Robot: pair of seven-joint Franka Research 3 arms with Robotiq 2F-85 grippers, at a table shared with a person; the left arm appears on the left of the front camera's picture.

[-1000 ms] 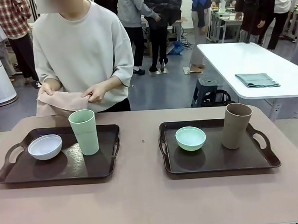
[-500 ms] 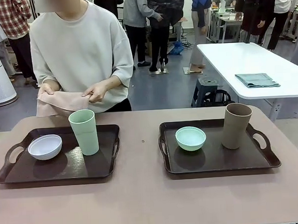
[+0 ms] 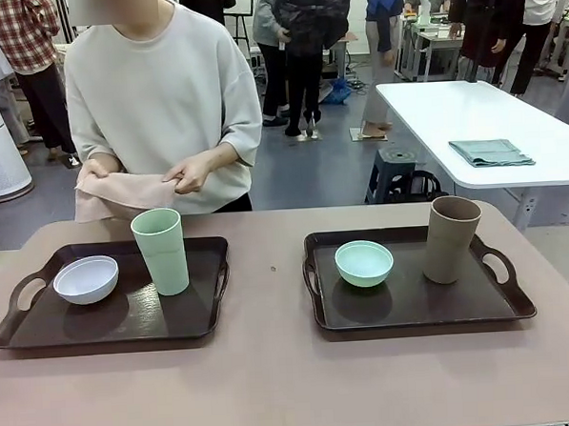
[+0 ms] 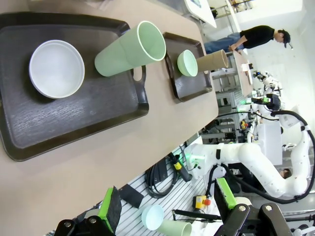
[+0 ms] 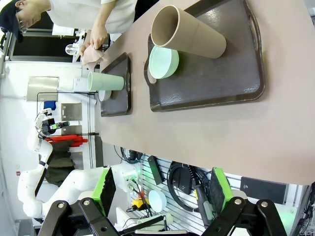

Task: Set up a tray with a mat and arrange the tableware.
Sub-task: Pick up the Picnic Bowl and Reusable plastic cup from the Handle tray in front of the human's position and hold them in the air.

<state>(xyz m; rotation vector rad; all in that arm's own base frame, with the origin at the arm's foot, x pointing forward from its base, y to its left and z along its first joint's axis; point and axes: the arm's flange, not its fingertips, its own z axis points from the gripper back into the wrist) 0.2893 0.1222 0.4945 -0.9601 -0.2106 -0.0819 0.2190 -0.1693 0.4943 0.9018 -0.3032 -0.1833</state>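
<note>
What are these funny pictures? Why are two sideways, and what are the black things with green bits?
These come from a robot with two arms. One picture looks from between the arms across the table at a person. The two tilted ones come from small cameras on the robot's wrists, so they turn when a wrist turns. The black claws with green pads are its grippers, the left gripper and the right gripper, both open and holding nothing. On the table lie two dark trays. The left tray carries a white bowl and a pale green cup; the right tray a mint bowl and a tan cup. The person holds a pinkish cloth in both hands.
</note>
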